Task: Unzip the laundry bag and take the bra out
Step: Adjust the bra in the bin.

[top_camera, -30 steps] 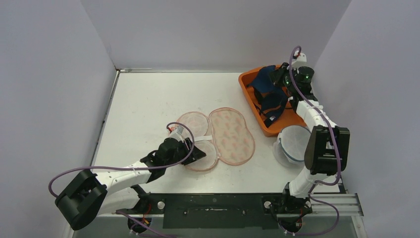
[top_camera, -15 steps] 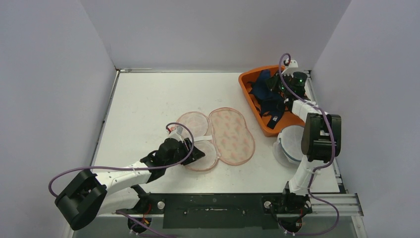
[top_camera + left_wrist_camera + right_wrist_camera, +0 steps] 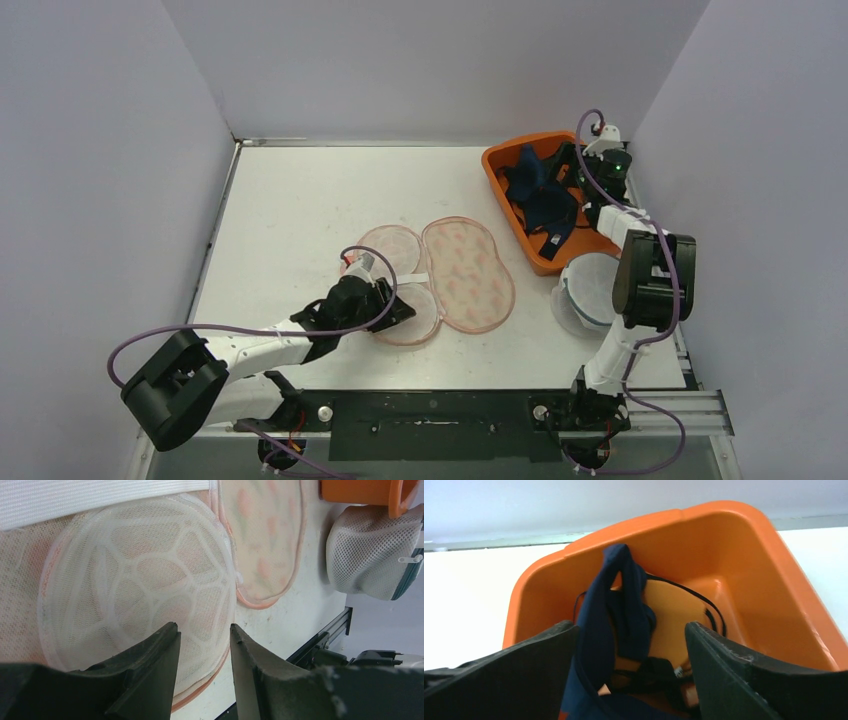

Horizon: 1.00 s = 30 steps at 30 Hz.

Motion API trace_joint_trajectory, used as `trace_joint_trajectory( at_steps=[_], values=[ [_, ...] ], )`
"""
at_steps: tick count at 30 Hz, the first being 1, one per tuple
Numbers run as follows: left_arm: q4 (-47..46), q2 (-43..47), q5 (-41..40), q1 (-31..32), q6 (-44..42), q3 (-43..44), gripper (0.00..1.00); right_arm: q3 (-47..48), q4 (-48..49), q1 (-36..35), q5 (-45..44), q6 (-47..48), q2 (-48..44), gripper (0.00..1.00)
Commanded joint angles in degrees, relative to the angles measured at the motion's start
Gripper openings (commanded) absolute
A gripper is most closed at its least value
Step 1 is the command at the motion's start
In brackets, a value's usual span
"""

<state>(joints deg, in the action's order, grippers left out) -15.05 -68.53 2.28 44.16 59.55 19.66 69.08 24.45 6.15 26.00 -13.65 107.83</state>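
Note:
The pink laundry bag (image 3: 465, 272) lies opened flat mid-table, its white mesh cup (image 3: 135, 580) facing up. My left gripper (image 3: 392, 308) rests low over that cup's near edge. In the left wrist view its jaws (image 3: 202, 626) stand apart, with only mesh and table showing in the gap. The navy bra (image 3: 540, 195) lies bunched in the orange tray (image 3: 500, 160) at the back right. My right gripper (image 3: 572, 172) hovers just over the tray. It is open wide, and the bra (image 3: 619, 600) lies beyond its fingers, inside the tray (image 3: 734, 535).
A round white mesh bag (image 3: 590, 290) with a dark zip edge sits right of the pink bag, just in front of the tray; it also shows in the left wrist view as a white mesh bag (image 3: 370, 555). Side walls close in left and right.
The right gripper has opened and let go of the bra, which now lies in the orange tray. The left gripper stays on the laundry bag, barely shifted.

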Motion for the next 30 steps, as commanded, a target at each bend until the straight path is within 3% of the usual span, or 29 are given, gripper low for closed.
trace_joint_trajectory(
  at_steps=[1, 7, 12, 23, 30],
  values=[
    [-3.89, 1.04, 1.30, 0.53, 0.56, 0.20, 0.40, -3.41, 3.60, 3.58, 0.46, -4.00, -8.40, 0.83],
    [-4.99, 3.79, 1.86, 1.73, 1.31, -1.55, 0.39, -12.31, 6.27, 7.93, 11.49, -7.90, -12.56, 0.83],
    [-4.43, 6.78, 1.36, 2.05, 1.45, -3.30, 0.40, -13.15, 6.78, 8.17, 18.39, -8.27, -9.43, 0.79],
    [-4.04, 6.01, 0.10, 1.83, -0.04, -2.41, 0.42, -6.58, 3.76, 8.79, 24.20, -6.73, -1.49, 0.71],
    [-5.22, 3.69, 1.33, 1.72, -0.14, -1.98, 0.42, -7.53, -0.02, 7.21, 19.14, -2.35, -1.61, 0.60]
  ],
)
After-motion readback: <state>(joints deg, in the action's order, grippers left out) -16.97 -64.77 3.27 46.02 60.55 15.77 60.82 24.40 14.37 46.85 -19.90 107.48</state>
